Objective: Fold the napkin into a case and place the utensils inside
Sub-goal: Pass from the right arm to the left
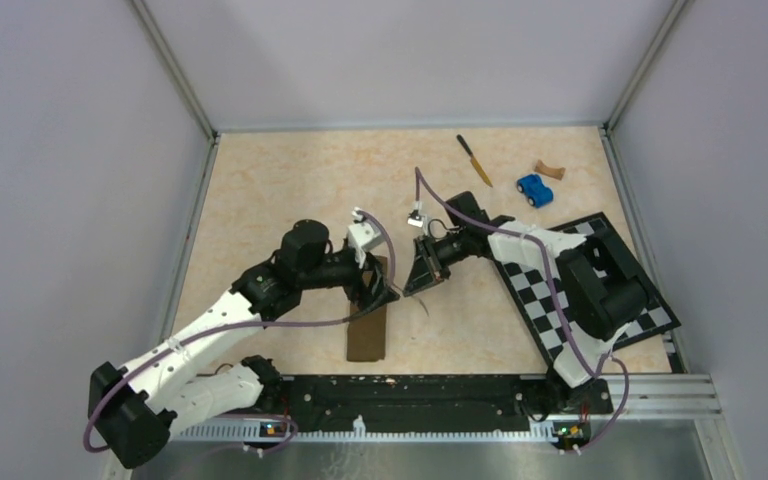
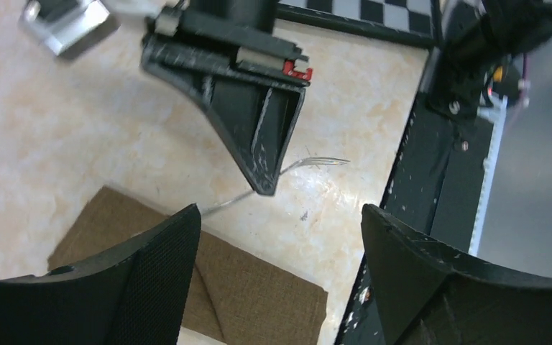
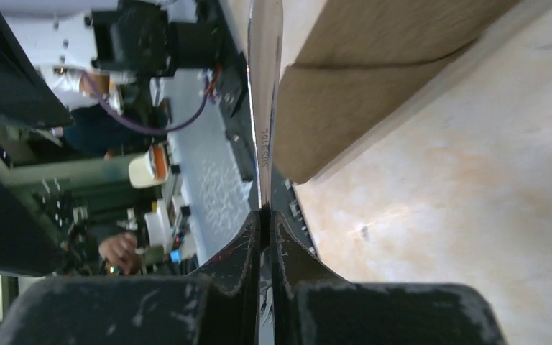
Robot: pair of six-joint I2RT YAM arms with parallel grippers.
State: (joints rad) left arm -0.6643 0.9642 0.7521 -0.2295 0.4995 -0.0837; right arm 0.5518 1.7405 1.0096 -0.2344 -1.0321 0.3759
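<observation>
While the left gripper (image 2: 280, 215) is held wide open and empty over the folded napkin (image 1: 368, 325), the fork (image 2: 318, 162) is clamped in the fully closed right gripper (image 3: 264, 215), just beside the napkin's long edge.

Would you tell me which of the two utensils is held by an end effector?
The silver fork, pinched in the right end effector; the black-handled knife lies free near the blue toy car.
</observation>
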